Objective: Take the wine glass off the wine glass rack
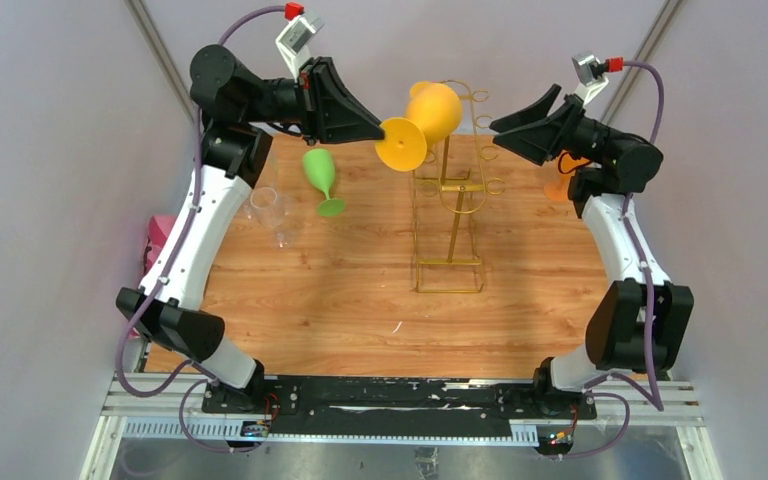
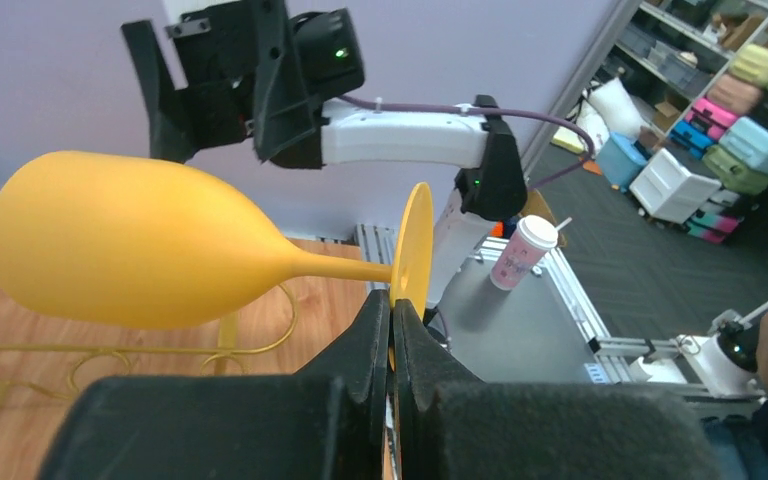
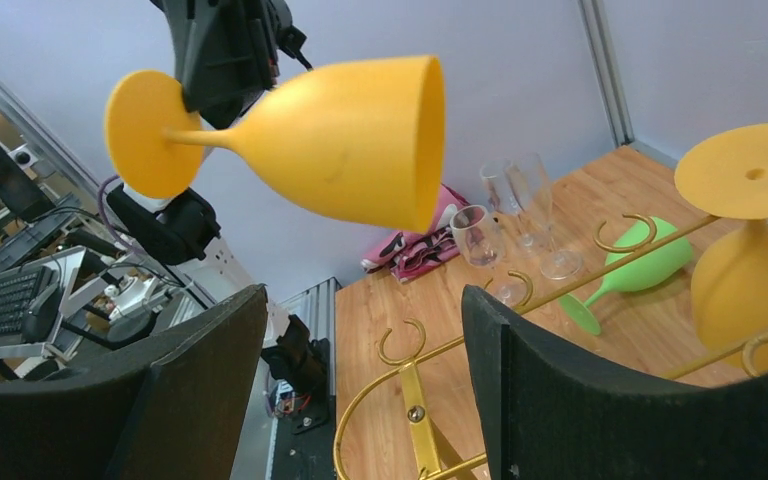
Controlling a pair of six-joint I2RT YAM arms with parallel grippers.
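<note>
My left gripper [image 1: 385, 130] is shut on the foot of a yellow wine glass [image 1: 435, 108] and holds it sideways in the air beside the top of the gold wire wine glass rack [image 1: 450, 200]. In the left wrist view the fingertips [image 2: 375, 315] pinch the foot's rim, with the glass [image 2: 130, 245] stretching left above the rack's wire [image 2: 110, 350]. My right gripper [image 1: 495, 135] is open and empty, right of the rack top. In the right wrist view the gripper [image 3: 365, 370] faces the held glass [image 3: 350, 140], which is apart from the rack's hooks [image 3: 415, 410].
A green wine glass [image 1: 322, 175] and clear glasses [image 1: 270, 210] are at the back left of the wooden table [image 1: 340, 300]. A second yellow glass [image 3: 750, 250], foot up, hangs on the rack. A pink cloth [image 1: 155, 240] lies at the left edge.
</note>
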